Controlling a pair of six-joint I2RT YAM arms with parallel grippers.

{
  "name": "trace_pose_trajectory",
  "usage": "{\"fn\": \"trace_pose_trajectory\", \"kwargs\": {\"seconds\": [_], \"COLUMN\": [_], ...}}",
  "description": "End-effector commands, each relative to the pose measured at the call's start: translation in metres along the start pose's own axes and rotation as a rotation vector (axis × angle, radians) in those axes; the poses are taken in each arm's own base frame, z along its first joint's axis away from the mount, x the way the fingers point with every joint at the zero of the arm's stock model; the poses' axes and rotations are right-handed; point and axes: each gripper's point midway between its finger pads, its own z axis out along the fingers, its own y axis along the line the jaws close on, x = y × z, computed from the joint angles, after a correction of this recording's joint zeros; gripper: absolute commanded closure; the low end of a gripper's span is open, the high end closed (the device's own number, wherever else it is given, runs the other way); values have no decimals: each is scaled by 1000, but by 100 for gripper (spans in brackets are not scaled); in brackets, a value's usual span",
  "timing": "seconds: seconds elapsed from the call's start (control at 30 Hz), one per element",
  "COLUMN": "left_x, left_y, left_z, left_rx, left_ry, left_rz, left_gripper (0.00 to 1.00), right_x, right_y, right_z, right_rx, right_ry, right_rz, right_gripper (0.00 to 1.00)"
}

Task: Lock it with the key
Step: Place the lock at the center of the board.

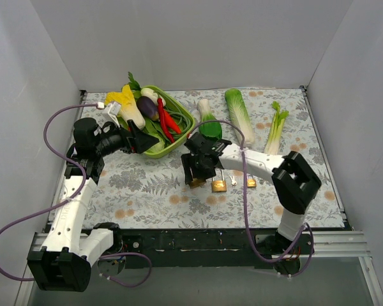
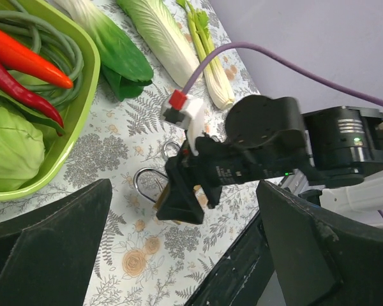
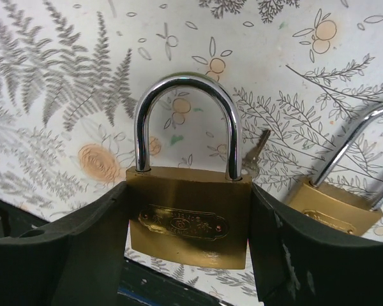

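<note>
While my right tool [image 3: 188, 237] clamps the padlock [image 3: 186, 191] and my left tool [image 2: 185, 255] gapes empty, the smooth brass could slip.

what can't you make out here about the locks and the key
- Key: right wrist view, head partly behind the held padlock.
- Keyhole of the held padlock: underside faces away in every view.
- Second padlock: right wrist view, shackle cut off by the right edge.
</note>
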Motion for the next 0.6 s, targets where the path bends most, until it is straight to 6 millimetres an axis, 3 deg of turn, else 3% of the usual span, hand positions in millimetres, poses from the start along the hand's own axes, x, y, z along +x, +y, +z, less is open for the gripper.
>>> {"fn": "trace_pose_trajectory", "kwargs": {"seconds": [0.0, 0.47, 0.57], "left_x": [-4, 9, 7], "left_y": [1, -2, -2], "left_z": [-6, -11, -11], "left_rx": [-37, -19, -22], "left_ry": [-14, 16, 11], "left_rz": [7, 10, 18], "left_gripper": [2, 2, 2], "right_x": [-38, -25, -18], "right_y": [25, 26, 19], "right_z": [-1, 41, 46], "right_rx": [-18, 42, 98], "right_ry": [-74, -13, -10], "right_rz": [126, 215, 235], "right_gripper": [99, 99, 83]}}
